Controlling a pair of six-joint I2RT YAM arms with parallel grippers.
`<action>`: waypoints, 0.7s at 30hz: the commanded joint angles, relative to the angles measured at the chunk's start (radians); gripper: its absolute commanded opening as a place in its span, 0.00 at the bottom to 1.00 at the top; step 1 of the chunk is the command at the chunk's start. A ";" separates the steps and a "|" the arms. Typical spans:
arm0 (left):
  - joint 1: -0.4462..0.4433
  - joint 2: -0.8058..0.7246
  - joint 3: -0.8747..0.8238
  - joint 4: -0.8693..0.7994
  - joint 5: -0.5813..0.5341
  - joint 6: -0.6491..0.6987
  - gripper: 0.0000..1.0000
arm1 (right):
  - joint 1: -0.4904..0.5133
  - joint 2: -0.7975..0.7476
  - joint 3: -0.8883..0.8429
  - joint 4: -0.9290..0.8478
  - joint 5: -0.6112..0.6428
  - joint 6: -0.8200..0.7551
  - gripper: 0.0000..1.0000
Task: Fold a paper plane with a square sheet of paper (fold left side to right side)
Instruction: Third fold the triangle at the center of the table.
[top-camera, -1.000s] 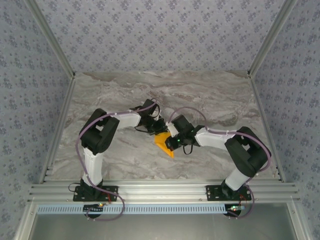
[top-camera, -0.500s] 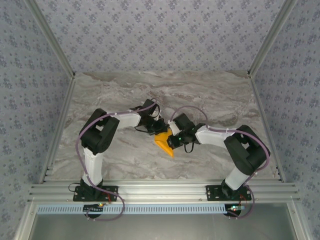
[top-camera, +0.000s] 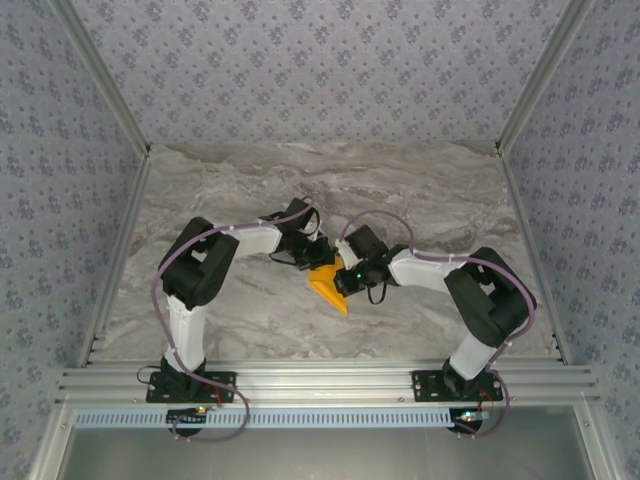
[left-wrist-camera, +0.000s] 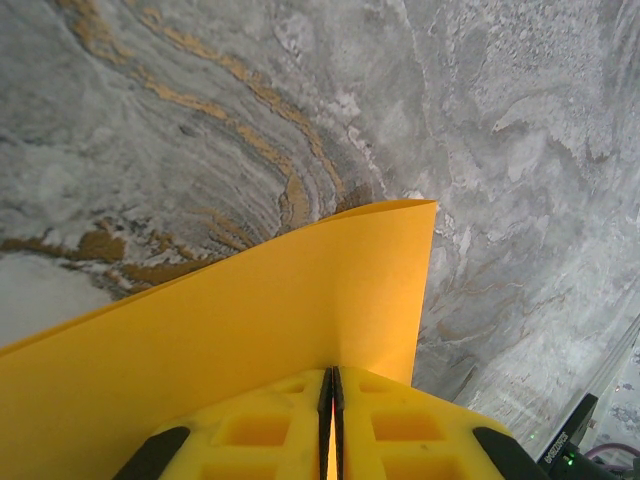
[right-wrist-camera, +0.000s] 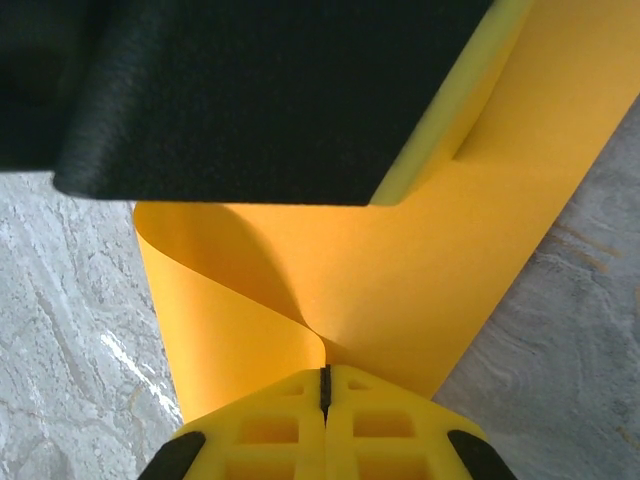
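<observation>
The square sheet of paper (top-camera: 328, 287) is orange-yellow and lies curled on the marble table, held between both arms at the table's middle. My left gripper (left-wrist-camera: 331, 375) is shut on one edge of the square sheet of paper (left-wrist-camera: 250, 320), which spreads away from the yellow fingers (left-wrist-camera: 260, 430). My right gripper (right-wrist-camera: 324, 372) is shut on the square sheet of paper (right-wrist-camera: 400, 290) where it bends into a loop. The left gripper's black and yellow body (right-wrist-camera: 260, 90) sits just above and ahead in the right wrist view. From above, my left gripper (top-camera: 318, 262) and my right gripper (top-camera: 340, 280) nearly touch.
Grey marbled table (top-camera: 420, 200) spreads around the arms, with aluminium rails (top-camera: 320, 380) along the near edge and patterned walls (top-camera: 320, 70) at the back and sides. Purple cables loop over both arms.
The right gripper has crept a little down and toward the left gripper, curling the paper tighter. The left arm has hardly moved.
</observation>
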 joint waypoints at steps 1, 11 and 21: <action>-0.007 0.033 0.000 -0.048 -0.022 0.012 0.12 | -0.004 0.023 0.029 -0.032 0.013 0.002 0.00; -0.010 0.031 -0.003 -0.045 -0.022 0.012 0.12 | 0.001 0.015 -0.005 -0.038 0.029 0.020 0.00; -0.009 0.031 -0.005 -0.044 -0.023 0.010 0.12 | 0.003 0.009 -0.007 -0.048 0.051 0.012 0.00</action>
